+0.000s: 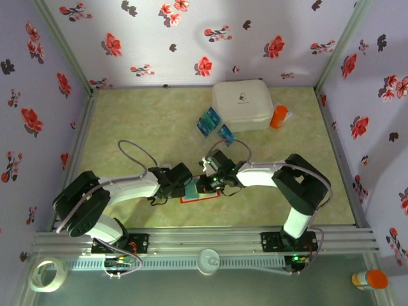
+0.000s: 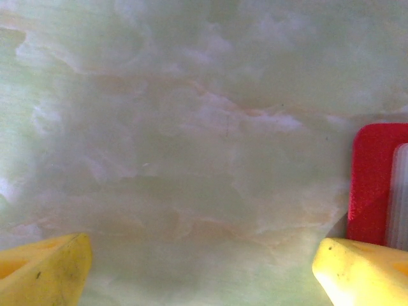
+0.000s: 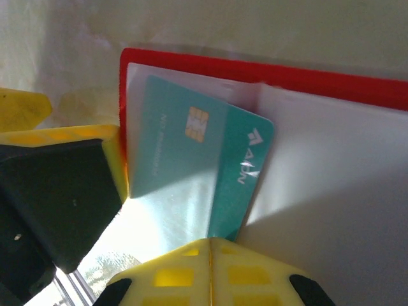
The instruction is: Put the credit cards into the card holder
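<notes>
The red card holder (image 3: 268, 73) lies open on the table, clear pockets up. A teal credit card (image 3: 239, 159) sits partly inside the left pocket, its right part sticking out. My right gripper (image 3: 210, 241) is shut, its yellow tips together and touching the card's near edge, with nothing seen between them. My left gripper (image 2: 201, 255) is open over bare table, its right finger (image 2: 360, 271) at the card holder's (image 2: 373, 185) edge. From above, both grippers (image 1: 180, 185) (image 1: 207, 183) meet over the card holder (image 1: 190, 199). At least three blue cards (image 1: 209, 121) (image 1: 226, 134) lie farther back.
A big white rounded case (image 1: 242, 105) stands at the back, an orange bottle (image 1: 278, 116) to its right. Floral walls close in three sides. A tape roll (image 1: 48, 274) and another orange-capped bottle (image 1: 370, 279) sit outside the front rail.
</notes>
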